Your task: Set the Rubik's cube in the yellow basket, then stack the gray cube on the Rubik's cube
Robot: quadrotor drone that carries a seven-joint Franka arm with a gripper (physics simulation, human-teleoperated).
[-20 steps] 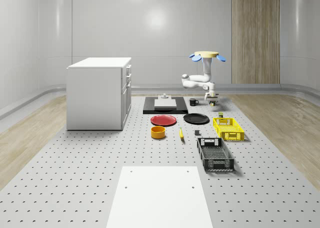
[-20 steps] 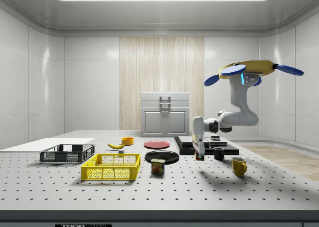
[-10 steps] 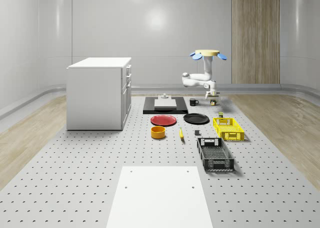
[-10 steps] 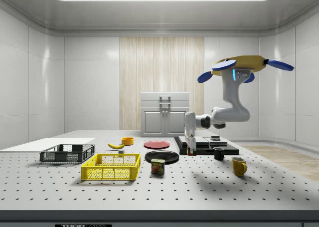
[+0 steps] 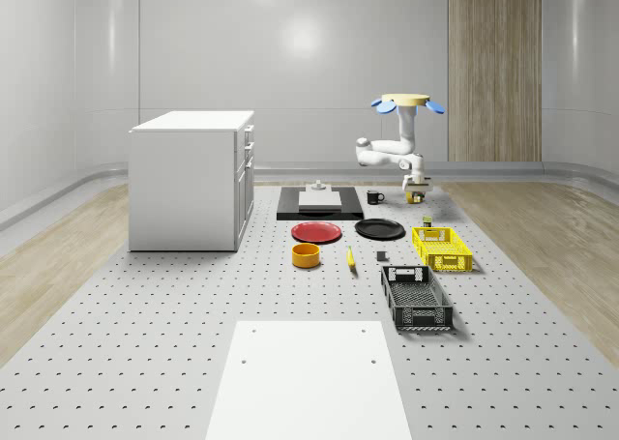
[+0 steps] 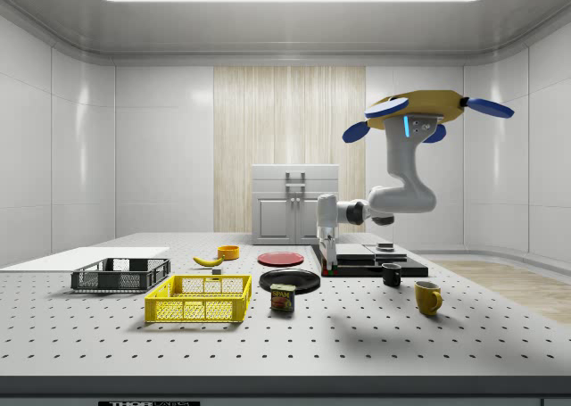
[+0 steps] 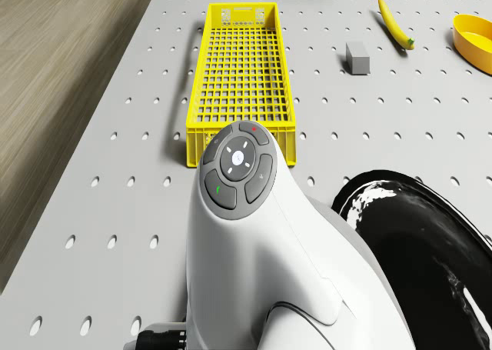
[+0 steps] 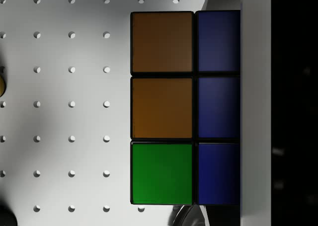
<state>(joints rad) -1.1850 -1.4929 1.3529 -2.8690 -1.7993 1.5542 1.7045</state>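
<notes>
My drone [image 5: 409,102] hovers over the far end of the table, near the black plate [image 7: 430,242]. Its white arm [image 7: 261,242] hangs down, and the gripper [image 6: 327,261] is shut on the Rubik's cube [image 8: 179,107], held a little above the table. The wrist view shows orange, green and blue tiles against one white finger [image 8: 256,107]. The yellow basket [image 5: 442,248] lies on the table nearer the whole-scene camera than the gripper, and its rim [image 7: 198,81] is in the drone view. The small gray cube [image 7: 357,58] rests on the table beside the basket.
A black basket [image 5: 416,298] stands past the yellow one. A banana [image 7: 396,23], orange bowl [image 5: 306,255], red plate [image 5: 316,232], Spam can [image 6: 283,297], black mug [image 6: 392,274] and yellow mug [image 6: 428,296] lie around. A white cabinet [image 5: 191,179] stands at the whole-scene view's left.
The drone and arm have shifted toward the side view's left and risen slightly, carrying the Rubik's cube from near the black mug to the black plate's edge.
</notes>
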